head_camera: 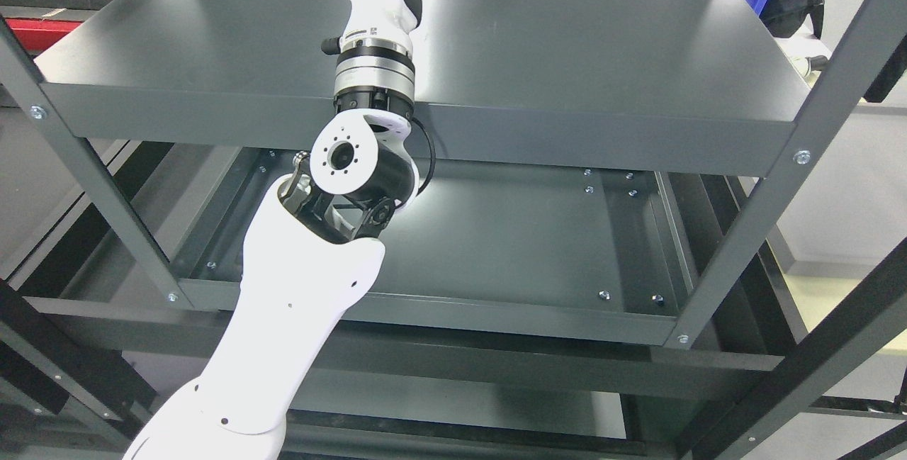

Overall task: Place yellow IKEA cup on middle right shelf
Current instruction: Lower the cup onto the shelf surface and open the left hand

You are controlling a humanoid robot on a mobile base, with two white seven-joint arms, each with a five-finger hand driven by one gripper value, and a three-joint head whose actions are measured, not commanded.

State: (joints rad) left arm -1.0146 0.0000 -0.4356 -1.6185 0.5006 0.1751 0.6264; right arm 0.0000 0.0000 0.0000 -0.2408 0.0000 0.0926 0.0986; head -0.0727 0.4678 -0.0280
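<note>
dark grey shelf (602, 56), white arm (283, 325)

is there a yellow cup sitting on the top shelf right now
No, the top shelf shows only bare dark metal, with the left arm reaching up across it and its hand cut off by the picture's top edge.

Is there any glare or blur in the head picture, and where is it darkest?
Head view: sharp, no blur; a bright glare patch on the top shelf beside the left arm's wrist; the top shelf is unevenly lit; darkest under the frame at the bottom.
</note>
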